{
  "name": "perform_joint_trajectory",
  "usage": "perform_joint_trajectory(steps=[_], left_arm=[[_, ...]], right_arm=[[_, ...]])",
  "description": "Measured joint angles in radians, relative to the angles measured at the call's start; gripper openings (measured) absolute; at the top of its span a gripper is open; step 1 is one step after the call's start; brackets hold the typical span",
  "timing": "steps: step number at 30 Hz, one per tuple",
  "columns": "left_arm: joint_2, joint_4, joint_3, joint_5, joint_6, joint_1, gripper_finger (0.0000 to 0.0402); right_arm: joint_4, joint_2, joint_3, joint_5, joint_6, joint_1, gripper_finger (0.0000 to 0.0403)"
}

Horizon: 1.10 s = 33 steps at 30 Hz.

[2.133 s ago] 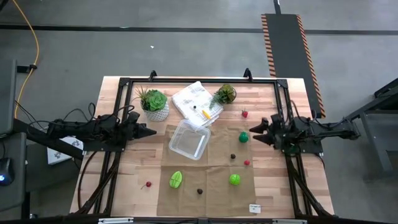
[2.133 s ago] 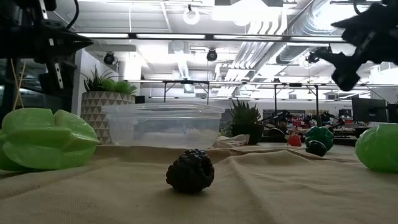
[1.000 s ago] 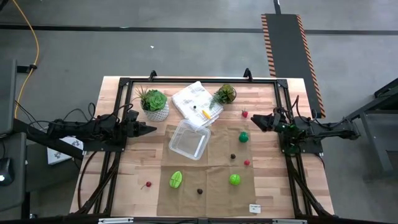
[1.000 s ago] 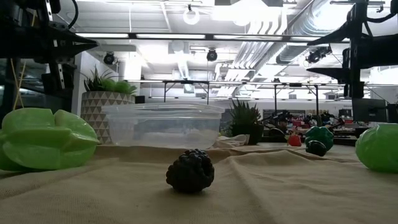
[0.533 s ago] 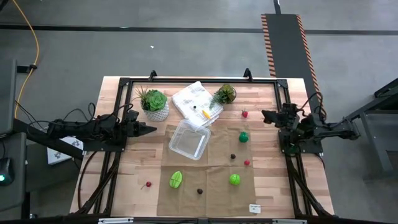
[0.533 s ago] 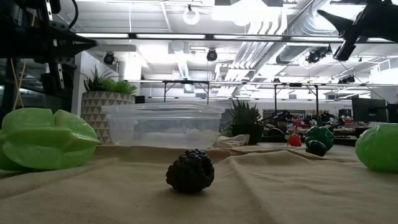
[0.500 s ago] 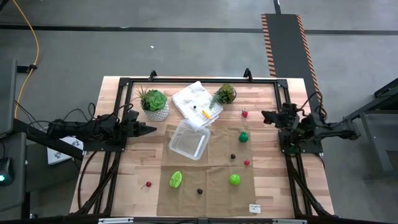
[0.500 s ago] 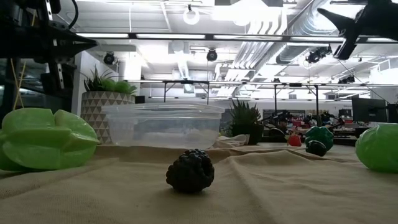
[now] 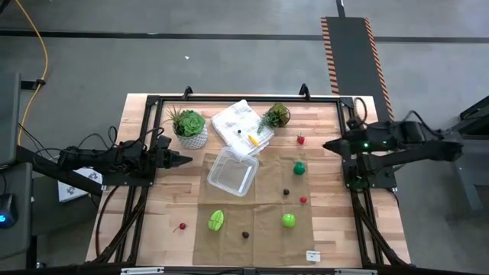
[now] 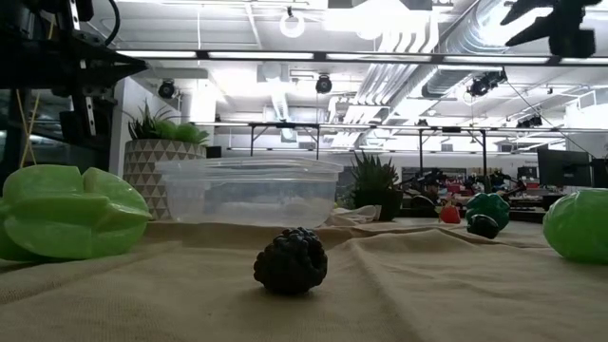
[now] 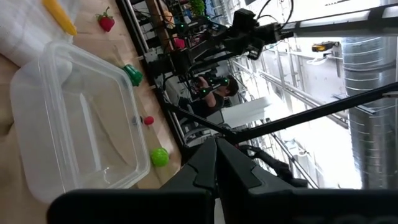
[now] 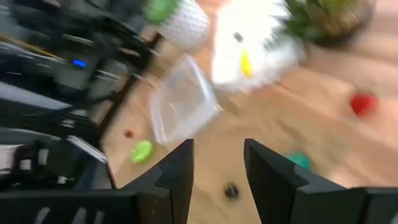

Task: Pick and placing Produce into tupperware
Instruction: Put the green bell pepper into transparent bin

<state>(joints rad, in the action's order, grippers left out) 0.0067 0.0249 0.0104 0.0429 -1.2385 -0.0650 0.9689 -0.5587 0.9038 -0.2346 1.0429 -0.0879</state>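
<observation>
Tupperware (image 9: pixel 231 172) sits open and looks empty near the middle of the table (image 9: pixel 145 218), partly on the tan cloth (image 9: pixel 263 233). None of the produce is inside it. On the cloth are a green star-shaped piece (image 9: pixel 216 220), a dark berry (image 9: pixel 245 234), a green round one (image 9: pixel 288 220), a small red one (image 9: pixel 303 200), another dark one (image 9: pixel 286 192) and a darker green one (image 9: pixel 299 168). A strawberry (image 9: pixel 300 139) lies on bare wood toward the back right, and a red cherry (image 9: pixel 182 227) sits off the cloth toward the front left.

Left gripper (image 9: pixel 186 160) hangs by the left edge, just left of the tupperware, fingers pinched together on nothing. Right gripper (image 9: pixel 328 144) is up in the air at the right edge, fingers (image 12: pixel 177 171) parted with a clear gap and, as far as I can tell through the blur, nothing between them.

Along the back edge: two potted plants (image 9: pixel 188 127) and a white cloth (image 9: pixel 242 124) with a yellow piece (image 9: pixel 253 139) on it.
</observation>
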Motion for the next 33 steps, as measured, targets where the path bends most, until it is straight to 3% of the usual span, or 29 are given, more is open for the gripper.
perform_joint_trajectory(steps=[7,11,15,18,21,25,33], left_arm=[[0.0,-0.004,0.0,0.001,0.023,0.0,0.0001],[0.0,-0.004,0.0,-0.002,0.027,0.0,0.0001],[0.0,-0.006,0.0,-0.03,0.027,0.0,0.0001],[0.0,-0.01,0.0,-0.056,0.029,0.0,0.0001],[0.0,-0.014,0.0,-0.07,0.029,0.0,0.0001],[0.0,-0.013,0.0,-0.078,0.03,0.0,0.0001],[0.0,-0.01,0.0,-0.089,0.03,0.0,0.0001]], right_arm=[[0.264,-0.352,0.3,-0.022,0.073,0.004,0.013],[0.288,-0.515,0.383,0.019,0.089,0.005,0.013],[0.326,-0.644,0.41,0.046,0.209,0.031,0.013],[0.345,-0.723,0.369,0.029,0.287,0.027,0.013],[0.335,-0.786,0.321,0.075,0.337,0.015,0.0134],[0.314,-0.832,0.286,0.088,0.401,-0.014,0.0167],[0.285,-0.844,0.25,0.087,0.531,-0.017,0.0292]])
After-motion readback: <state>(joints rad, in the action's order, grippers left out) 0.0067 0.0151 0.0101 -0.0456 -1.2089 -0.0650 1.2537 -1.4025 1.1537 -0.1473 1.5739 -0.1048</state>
